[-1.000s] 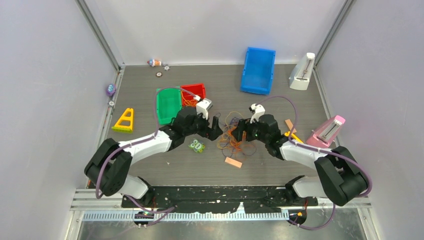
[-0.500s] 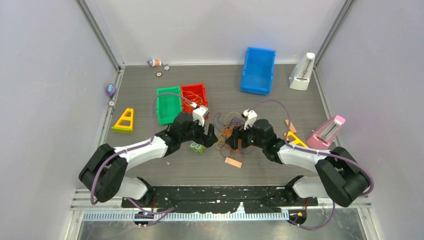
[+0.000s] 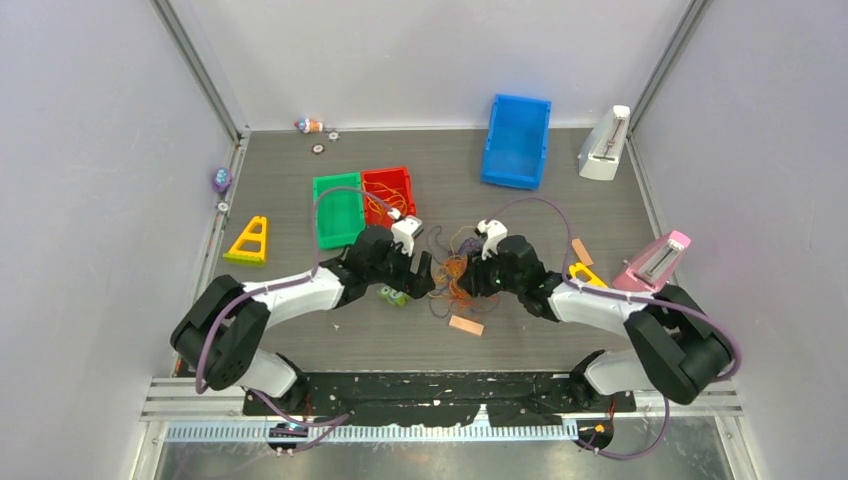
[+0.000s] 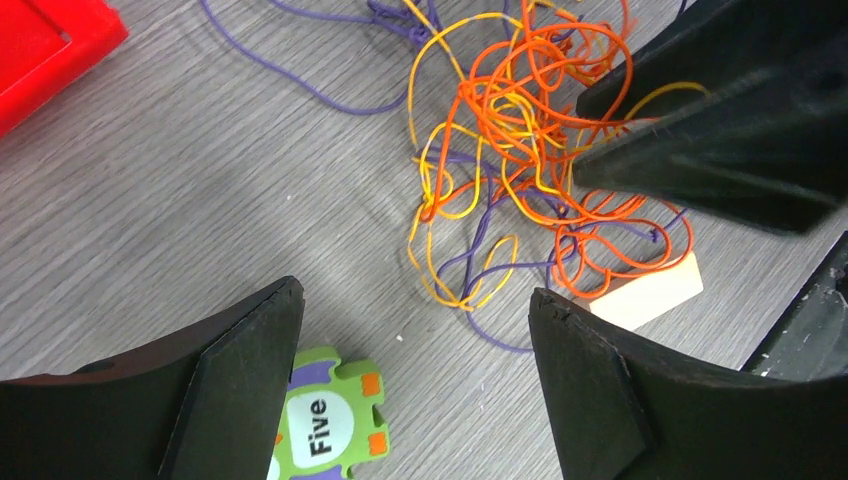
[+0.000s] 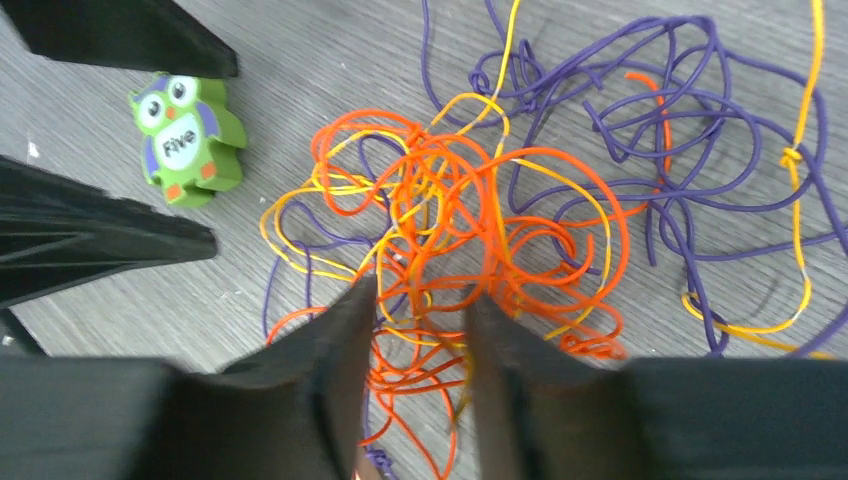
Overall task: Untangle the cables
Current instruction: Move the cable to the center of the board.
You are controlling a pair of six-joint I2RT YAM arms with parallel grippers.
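Tangle of thin orange, yellow and purple cables (image 3: 458, 270) lies mid grey wood-grain tabletop (image 3: 440, 170), between the two arms. Tilted down into the orange clump, right hand (image 5: 420, 330) has fingers narrow with strands in the gap; can't tell if they're actually pinched. Beside the tangle, left hand (image 4: 415, 300) is wide and empty, hovering over the green owl puzzle piece (image 4: 320, 420), likely placed to take a second strand and pull apart. Both arms reach forward, angled inward.
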